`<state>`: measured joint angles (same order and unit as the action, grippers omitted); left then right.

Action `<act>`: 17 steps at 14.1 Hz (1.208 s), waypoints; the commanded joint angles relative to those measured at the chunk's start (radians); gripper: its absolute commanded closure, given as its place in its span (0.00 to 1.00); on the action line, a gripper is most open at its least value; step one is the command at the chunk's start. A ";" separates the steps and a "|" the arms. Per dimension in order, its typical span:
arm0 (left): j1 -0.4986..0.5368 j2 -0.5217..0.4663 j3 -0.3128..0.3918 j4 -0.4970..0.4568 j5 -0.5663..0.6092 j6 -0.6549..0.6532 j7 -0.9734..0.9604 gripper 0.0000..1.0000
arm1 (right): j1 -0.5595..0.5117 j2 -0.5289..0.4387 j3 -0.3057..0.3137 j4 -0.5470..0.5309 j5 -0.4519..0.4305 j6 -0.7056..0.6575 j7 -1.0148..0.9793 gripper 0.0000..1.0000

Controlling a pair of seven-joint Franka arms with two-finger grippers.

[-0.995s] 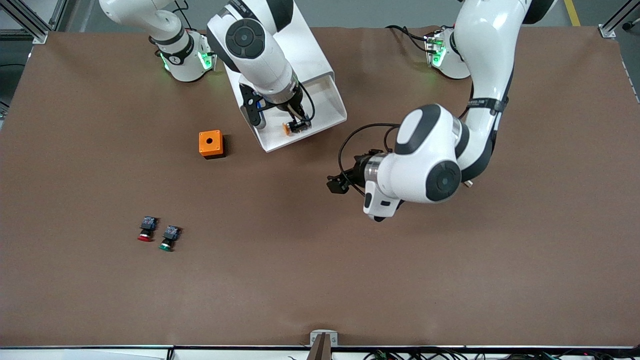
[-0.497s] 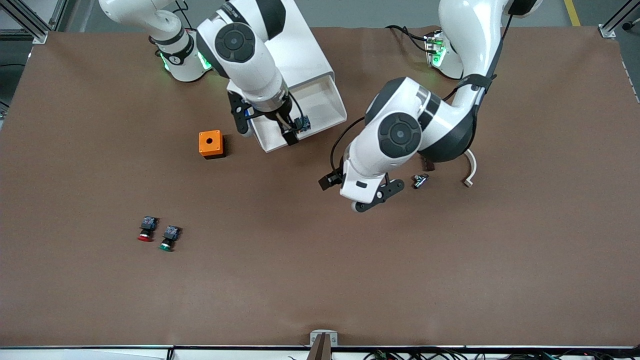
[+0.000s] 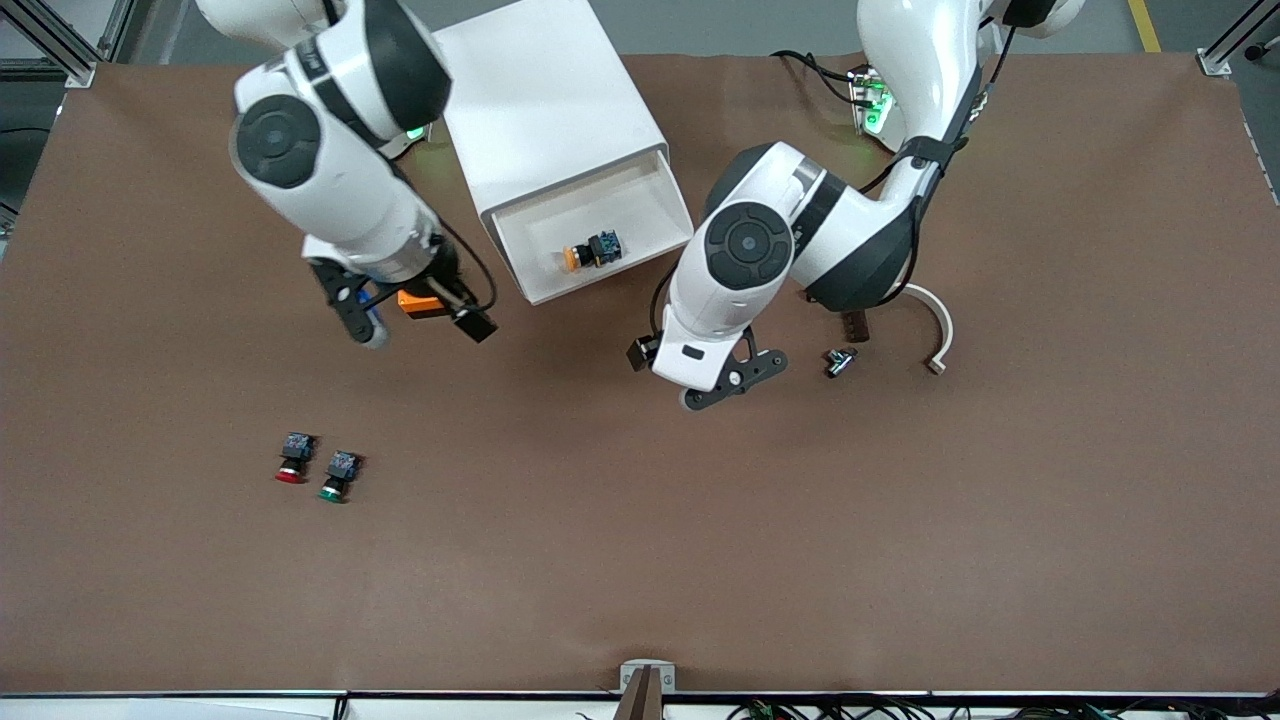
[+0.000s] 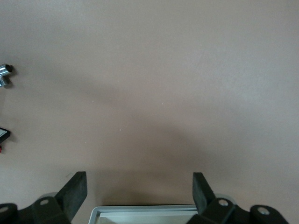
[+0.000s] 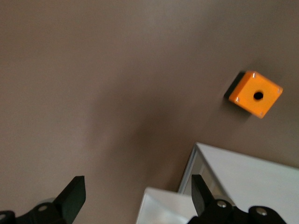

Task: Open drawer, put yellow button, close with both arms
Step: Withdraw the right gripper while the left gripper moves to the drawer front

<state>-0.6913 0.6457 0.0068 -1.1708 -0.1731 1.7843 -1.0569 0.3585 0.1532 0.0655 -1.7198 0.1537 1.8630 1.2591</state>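
Front view shows the brown worktop [image 3: 900, 520] with my white cabinet [image 3: 545, 110] at twelve o'clock, its drawer [image 3: 640, 195] pulled open. Inside lies the yellow button [image 3: 590, 250], long axis crosswise, yellow cap toward my right arm's end, bluish block toward my left arm's. My right gripper [image 3: 420, 310] hangs over the orange box [image 3: 420, 302], fingers apart, empty. My left gripper [image 4: 138, 192] hovers just before the drawer's front, fingers apart. No writing readable.

A brown mat [image 3: 700, 560] is covering the whole table. Grey floor [image 3: 760, 25] is showing along its top edge, with aluminium frame posts [image 3: 55, 45] standing at the corners; a yellow stripe [image 3: 1145, 25], possibly floor tape, is crossing one corner.
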 commanded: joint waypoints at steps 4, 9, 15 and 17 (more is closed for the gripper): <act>-0.105 -0.009 0.013 -0.052 0.030 0.017 -0.002 0.01 | -0.200 -0.024 0.016 0.016 -0.014 -0.067 -0.379 0.00; -0.168 -0.008 0.013 -0.079 0.030 0.017 -0.021 0.01 | -0.344 -0.046 0.017 0.016 -0.062 -0.087 -0.742 0.00; -0.218 -0.004 0.005 -0.086 0.026 0.015 -0.084 0.01 | -0.487 -0.076 0.016 0.019 -0.074 -0.094 -1.148 0.00; -0.241 0.003 0.004 -0.086 0.014 0.012 -0.119 0.01 | -0.524 -0.083 0.016 0.023 -0.111 -0.094 -1.268 0.00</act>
<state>-0.9051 0.6499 0.0069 -1.2437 -0.1654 1.7870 -1.1398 -0.1236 0.0939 0.0616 -1.6960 0.0768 1.7819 0.0864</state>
